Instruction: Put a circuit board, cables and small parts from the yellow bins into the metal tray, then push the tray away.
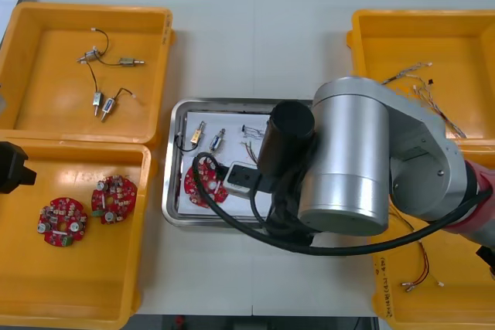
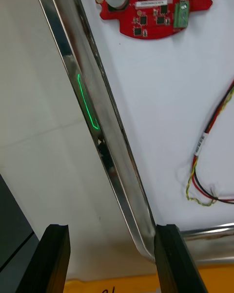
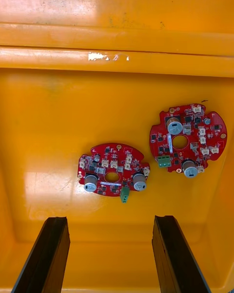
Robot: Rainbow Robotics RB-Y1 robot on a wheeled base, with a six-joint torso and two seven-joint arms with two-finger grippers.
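The metal tray (image 1: 176, 191) stands at the table's middle, white inside. It holds a round red circuit board (image 1: 203, 185), two small metal parts (image 1: 199, 133) and a thin cable (image 1: 251, 133). My right arm reaches over the tray and covers its right half. In the right wrist view my right gripper (image 2: 114, 254) is open just above the tray's shiny rim (image 2: 97, 127); one finger is over the table, the other at the rim near a corner. Beyond lie the board (image 2: 151, 10) and a red and yellow cable (image 2: 209, 141). My left gripper (image 3: 109, 254) hangs open over two boards (image 3: 113, 170).
The near left yellow bin (image 1: 23, 284) holds two boards (image 1: 62, 222). Small metal parts with black wires (image 1: 108, 59) lie in the far left bin. Thin cables (image 1: 433, 90) lie in the far right bin, and a red and yellow cable (image 1: 421, 272) in the near right one.
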